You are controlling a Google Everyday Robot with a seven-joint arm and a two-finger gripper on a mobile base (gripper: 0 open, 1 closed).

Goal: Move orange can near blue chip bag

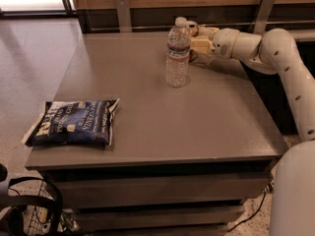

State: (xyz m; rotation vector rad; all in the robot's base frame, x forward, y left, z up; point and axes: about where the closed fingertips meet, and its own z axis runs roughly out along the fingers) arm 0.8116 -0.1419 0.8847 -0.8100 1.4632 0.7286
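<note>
The blue chip bag (pixel 71 123) lies flat at the table's front left corner. The orange can (pixel 193 30) stands at the far side of the table. It is mostly hidden behind the clear water bottle and my gripper, and only a small part of its top shows. My gripper (pixel 198 44) reaches in from the right on the white arm (pixel 275 48), right at the can and just behind and to the right of the bottle. The can and the bag are far apart, on opposite sides of the table.
A clear plastic water bottle (pixel 177 53) stands upright just in front and to the left of the can. The grey table (pixel 197 127) has drawers below it. A wooden wall with metal brackets (pixel 123 11) runs behind. A wire basket (pixel 34 215) sits on the floor at the lower left.
</note>
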